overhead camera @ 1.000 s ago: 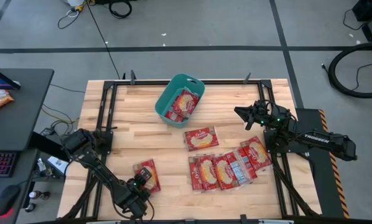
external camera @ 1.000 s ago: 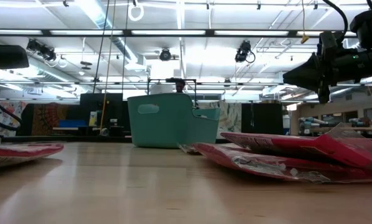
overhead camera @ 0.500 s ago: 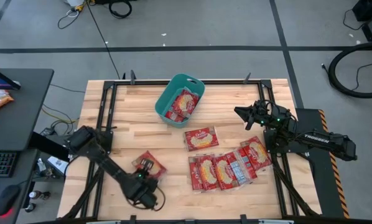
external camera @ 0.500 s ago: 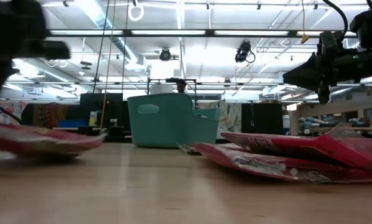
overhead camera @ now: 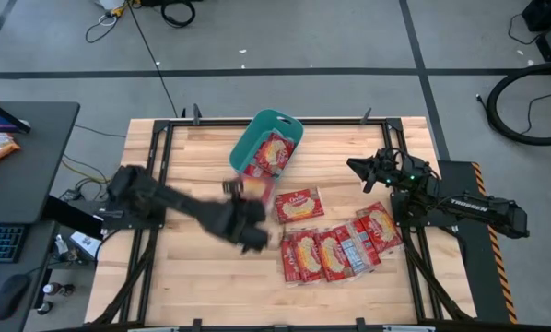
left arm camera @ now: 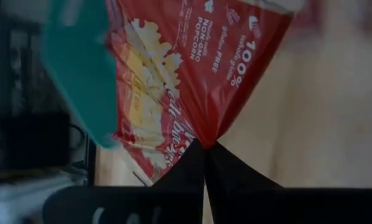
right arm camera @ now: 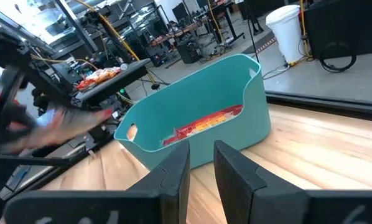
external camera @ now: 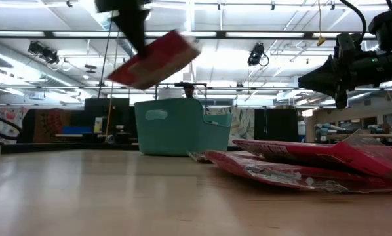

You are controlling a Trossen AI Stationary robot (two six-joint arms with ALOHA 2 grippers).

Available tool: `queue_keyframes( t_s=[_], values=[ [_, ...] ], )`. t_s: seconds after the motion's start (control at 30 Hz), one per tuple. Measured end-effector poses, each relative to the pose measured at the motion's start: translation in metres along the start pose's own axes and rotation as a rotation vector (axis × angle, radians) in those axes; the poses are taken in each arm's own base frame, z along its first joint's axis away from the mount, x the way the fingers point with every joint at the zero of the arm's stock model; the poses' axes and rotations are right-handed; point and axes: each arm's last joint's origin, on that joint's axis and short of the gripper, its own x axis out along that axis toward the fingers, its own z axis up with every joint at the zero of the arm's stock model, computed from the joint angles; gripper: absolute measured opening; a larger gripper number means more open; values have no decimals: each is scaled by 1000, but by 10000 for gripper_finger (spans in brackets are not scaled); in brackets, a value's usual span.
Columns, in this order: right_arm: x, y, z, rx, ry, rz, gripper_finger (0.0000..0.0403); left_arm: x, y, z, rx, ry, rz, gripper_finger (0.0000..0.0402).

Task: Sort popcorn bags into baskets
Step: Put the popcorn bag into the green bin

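Since a second ago our left arm has swung from the table's near-left corner toward the middle, lifting the bag it picked up there; the right arm has not shifted.

From above, our left gripper is blurred with motion, just short of the basket, which lies up and slightly right of it on the far side of the table. The carried bag shows only as a red smear between fingers and basket. At least two bags already lie inside, another flat just below the basket, and a row of bags sits near the right arm. Our right gripper waits at the table's right edge; the left is plainly the one at work.

At table height, the carried bag hangs tilted, high above the basket, its long axis sloping.

Through the left wrist, our fingers are pressed onto the bag's corner, the bag running away ahead of them, with the basket's rim beside it. We judge the release needs a little more travel.

Through the right wrist, the fingers stand spread, holding nothing, facing the basket.
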Motion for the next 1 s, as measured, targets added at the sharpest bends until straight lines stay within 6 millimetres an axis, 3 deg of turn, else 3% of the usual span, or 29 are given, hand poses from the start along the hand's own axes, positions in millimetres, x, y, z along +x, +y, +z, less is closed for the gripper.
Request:
queue_keyframes(
  t_s=[0.13, 0.37, 0.5, 0.7, 0.83, 1.0],
  values=[
    [0, 0, 0, 0, -1, 1, 77, 15, 50, 19, -206, -44, 11, 9],
    [0, 0, 0, 0, 0, 1, 77, 70, 113, 36, -451, -44, -12, 9],
    [0, 0, 0, 0, 0, 2, 77, 108, 133, 36, -536, -54, -159, 9],
    [0, 0, 0, 0, 1, 2, 77, 152, 157, 16, -649, 6, -170, 9],
    [0, 0, 0, 0, 1, 2, 77, 163, 165, 11, -716, 14, -181, 27],
    [0, 0, 0, 0, 1, 2, 77, 158, 163, 19, -700, -53, -195, 91]
  ],
)
